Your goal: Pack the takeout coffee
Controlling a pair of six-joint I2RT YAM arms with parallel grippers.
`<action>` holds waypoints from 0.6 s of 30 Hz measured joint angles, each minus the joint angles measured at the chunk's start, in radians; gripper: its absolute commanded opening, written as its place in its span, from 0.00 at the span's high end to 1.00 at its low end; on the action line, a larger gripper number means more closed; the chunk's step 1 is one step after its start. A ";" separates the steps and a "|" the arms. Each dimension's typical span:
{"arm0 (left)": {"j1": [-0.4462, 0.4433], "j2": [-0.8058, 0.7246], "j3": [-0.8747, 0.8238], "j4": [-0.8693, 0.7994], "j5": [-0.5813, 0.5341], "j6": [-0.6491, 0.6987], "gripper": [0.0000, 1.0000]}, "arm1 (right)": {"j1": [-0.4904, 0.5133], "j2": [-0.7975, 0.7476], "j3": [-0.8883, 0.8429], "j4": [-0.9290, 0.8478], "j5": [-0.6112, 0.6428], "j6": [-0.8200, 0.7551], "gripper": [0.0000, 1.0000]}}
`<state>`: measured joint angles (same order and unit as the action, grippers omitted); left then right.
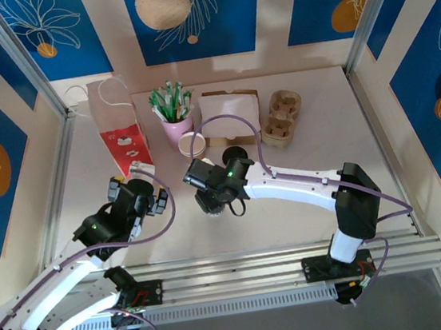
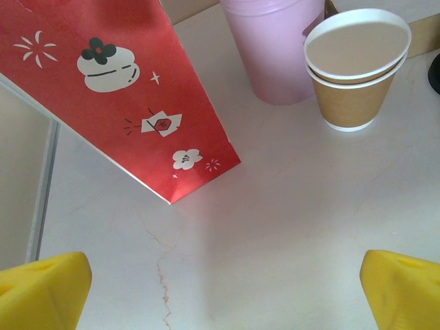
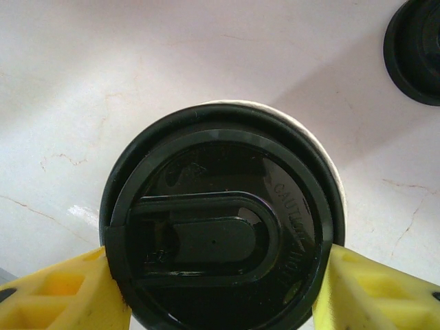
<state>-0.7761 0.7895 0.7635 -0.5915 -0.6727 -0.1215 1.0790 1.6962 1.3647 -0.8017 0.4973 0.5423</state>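
At far left of the table (image 1: 306, 203): red-and-white paper bag (image 1: 122, 127), standing, handles up.
Just near of it: left gripper (image 2: 220, 289), jaws spread wide, nothing between them, bare tabletop below.
Centre back: pink cup (image 1: 176, 128) of green-white sticks; touching or just beside it, stacked tan cups (image 2: 355, 75), lidless.
Centre: right gripper (image 3: 220, 289), yellow fingers (image 3: 58, 292) pressed to both sides of the black-lidded takeout coffee (image 3: 220, 234), which is held above the table just in front of the stacked cups.
Right of that: loose black lid (image 3: 416, 51), flat on the table.
Back right: brown box with white napkins (image 1: 230, 109); pulp cup carrier (image 1: 281, 117).
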 measured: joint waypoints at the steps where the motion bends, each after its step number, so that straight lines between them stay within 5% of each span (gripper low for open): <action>1: 0.000 0.000 0.000 0.000 0.000 0.000 0.00 | 0.001 0.000 -0.001 0.003 0.001 0.003 0.41; 18: 0.001 0.020 0.000 -0.019 0.045 0.000 0.05 | 0.002 0.007 -0.020 0.068 0.020 0.015 0.41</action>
<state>-0.7750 0.8093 0.7635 -0.6106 -0.6273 -0.1211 1.0805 1.7035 1.3449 -0.7341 0.5171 0.5571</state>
